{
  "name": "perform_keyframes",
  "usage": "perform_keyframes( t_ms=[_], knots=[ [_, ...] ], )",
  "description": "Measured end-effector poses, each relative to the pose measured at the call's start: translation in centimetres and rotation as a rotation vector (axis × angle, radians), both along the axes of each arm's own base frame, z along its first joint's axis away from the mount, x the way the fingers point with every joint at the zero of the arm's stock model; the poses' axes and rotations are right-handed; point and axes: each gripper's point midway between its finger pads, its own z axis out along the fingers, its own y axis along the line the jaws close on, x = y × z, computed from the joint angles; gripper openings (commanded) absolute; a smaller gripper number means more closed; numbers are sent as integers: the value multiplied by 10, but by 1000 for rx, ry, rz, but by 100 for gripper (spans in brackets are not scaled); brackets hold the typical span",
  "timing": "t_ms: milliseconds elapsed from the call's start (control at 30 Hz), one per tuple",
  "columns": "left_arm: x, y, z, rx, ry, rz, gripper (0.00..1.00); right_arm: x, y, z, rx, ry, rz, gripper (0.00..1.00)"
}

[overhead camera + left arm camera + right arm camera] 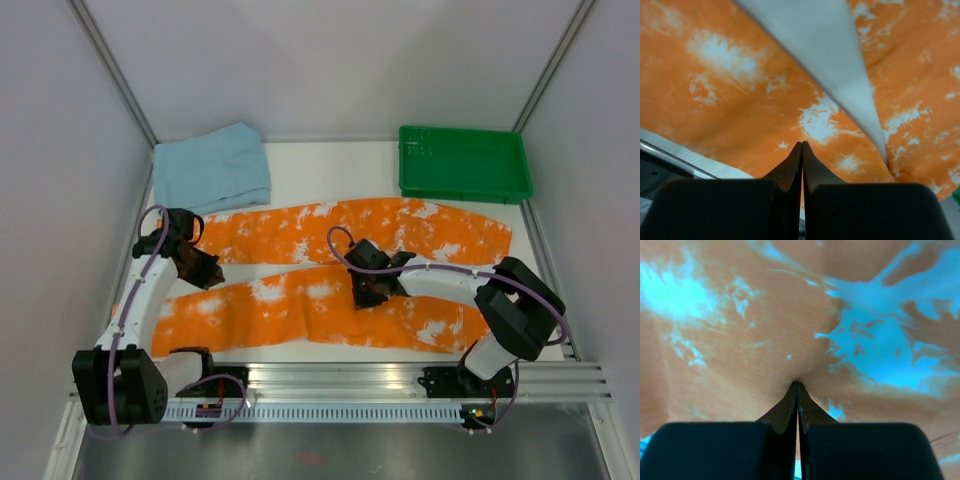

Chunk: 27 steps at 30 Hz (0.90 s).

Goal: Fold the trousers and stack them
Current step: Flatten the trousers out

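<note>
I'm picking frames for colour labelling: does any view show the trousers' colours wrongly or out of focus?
Right wrist: a colour cast dulls the trousers and turns their white blotches cyan. Left wrist: true orange and white, slightly soft close up. Top external: evenly lit, sharp, no glare.

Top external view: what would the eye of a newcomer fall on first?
The bright orange trousers with white blotches, spread across the middle of the table as two long bands. The left gripper, shut, is at their left end; the right gripper pinches the near band. A green tray sits at the far right.
</note>
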Motion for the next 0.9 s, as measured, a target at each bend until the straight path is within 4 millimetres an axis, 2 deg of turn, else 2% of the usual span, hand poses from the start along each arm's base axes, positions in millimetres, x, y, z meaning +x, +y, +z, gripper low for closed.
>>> perform_keyframes(
  t_ms=[100,200,300,433,600,733,800,900],
  knots=[
    [-15,4,-21,6,79,76,2,-1,14,1,40,2,26,0],
    [-25,12,-34,46,148,131,2,0,13,1,20,8,24,0],
    [-29,23,-38,102,172,180,2,1,11,1,-5,27,14,0],
    [-39,33,-50,153,210,220,2,0,-1,0,-5,72,-32,0],
    [-59,33,-78,166,318,203,2,-6,-33,-2,22,112,-146,0],
    [-53,31,-85,162,302,155,2,-7,-57,-1,30,133,-229,0],
    [-43,30,-84,155,261,125,2,-7,-64,0,15,145,-249,1],
    [-24,30,-75,160,195,78,2,-5,-73,8,-48,153,-229,8]
  ],
)
